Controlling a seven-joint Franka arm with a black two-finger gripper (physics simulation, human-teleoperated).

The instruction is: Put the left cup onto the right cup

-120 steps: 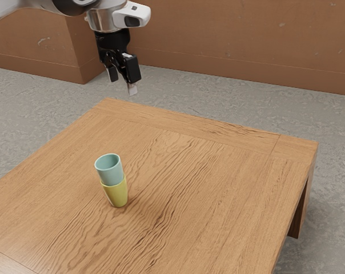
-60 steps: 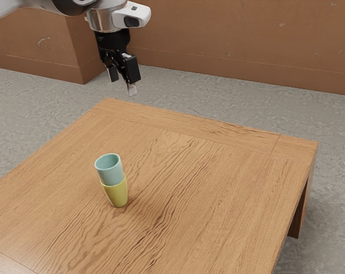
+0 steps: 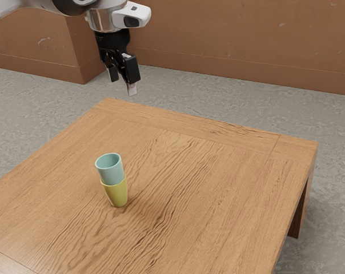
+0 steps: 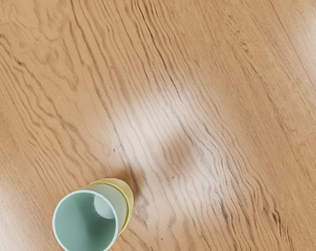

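Cups sat stacked on the broad wood-grain table (image 3: 218,188): the pale teal plastic cup (image 3: 109,169) rested inside the mouth of the yellow-green plastic cup (image 3: 116,193). Both stood nearly upright with a slight lean, toward the exterior view's left side of the tabletop and well in from its edges. We held our black two-finger gripper (image 3: 123,84) high in the exterior view's upper left — well apart from the stack and in contact with neither cup. Its fingers stood apart with only air between them, one of them ending in a pale tip, so the claw was wide and carried no load. From our wrist camera we looked down on the table (image 4: 210,104) and into the teal cup (image 4: 86,224), whose open mouth faced up. The rim of the yellow-green cup (image 4: 125,196) peeked out from beneath it, and a soft shadow lay on the wood beside the pair. Behind the table lay a grey speckled floor (image 3: 35,114) and a brown panelled wall (image 3: 247,40).
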